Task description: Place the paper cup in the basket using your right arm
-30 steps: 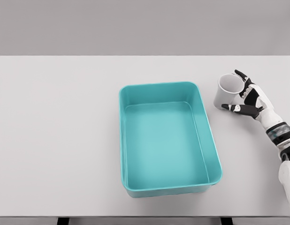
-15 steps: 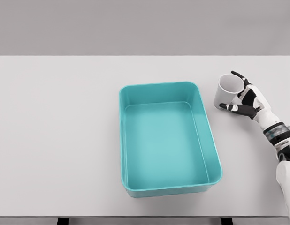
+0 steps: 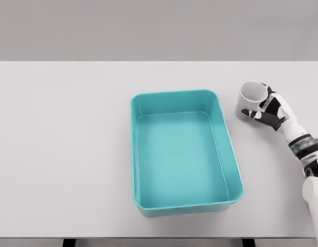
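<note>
text: none you can read | cup (image 3: 250, 98) at 3 o'clock: plain grey, unmarked | basket (image 3: 228, 154) at centre: plain teal, unmarked | table (image 3: 61, 154): bare, no signs or numbers

White table (image 3: 61, 154) spanning the view, plain grey wall (image 3: 159, 28) behind, soft even light, faint shadows

White table (image 3: 61, 154) with teal basket (image 3: 137, 154) and paper cup (image 3: 247, 103).

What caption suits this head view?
Right hand closes around an upright paper cup beside an empty teal basket.
</note>
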